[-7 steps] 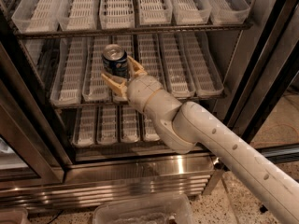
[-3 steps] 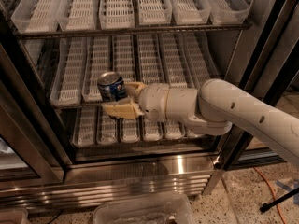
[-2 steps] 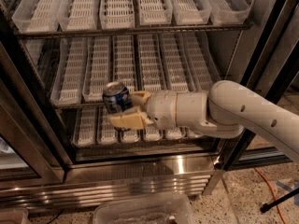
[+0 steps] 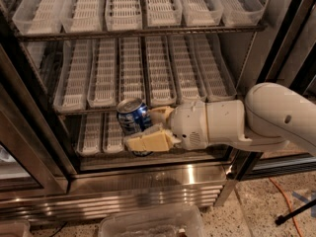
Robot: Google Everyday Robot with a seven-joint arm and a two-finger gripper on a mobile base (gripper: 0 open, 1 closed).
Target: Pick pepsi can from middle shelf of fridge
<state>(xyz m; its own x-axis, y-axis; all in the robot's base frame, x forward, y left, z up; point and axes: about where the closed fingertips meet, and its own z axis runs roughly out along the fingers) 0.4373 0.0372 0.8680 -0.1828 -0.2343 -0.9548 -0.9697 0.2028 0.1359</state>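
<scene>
- The gripper (image 4: 141, 128) sits just in front of the front edge of the middle shelf (image 4: 123, 63), a little below the rack line, at the open front of the fridge (image 4: 148, 181); the white arm (image 4: 276, 115) reaches in from the right of the view.
- The fingers (image 4: 148, 141) are closed on the pepsi can (image 4: 131, 117); one cream finger lies across the near, lower side of the can and the other shows behind its right side; the grip looks firm, though the contact on the far side is hidden.
- The pepsi can is off the rack; it hangs in the gripper, tilted with its silver top leaning up and to the left, in front of the lane fronts and partly covering the view of the bottom shelf (image 4: 94, 132); nothing but the fingers appears to support it.
- Done, judging by how things lie: the reach, the grasp and the lift out of the lane; no other can shows in the lanes of the middle shelf.
- Left, as a judgement: drawing the can fully clear of the fridge opening and door frame, then carrying it off without loosening the grip; the task reads as nearly complete.
- Risk to watch: the tilt of the can; a slip would drop it toward the ribbed steel base or the clear tub (image 4: 153, 223) on the floor below.
</scene>
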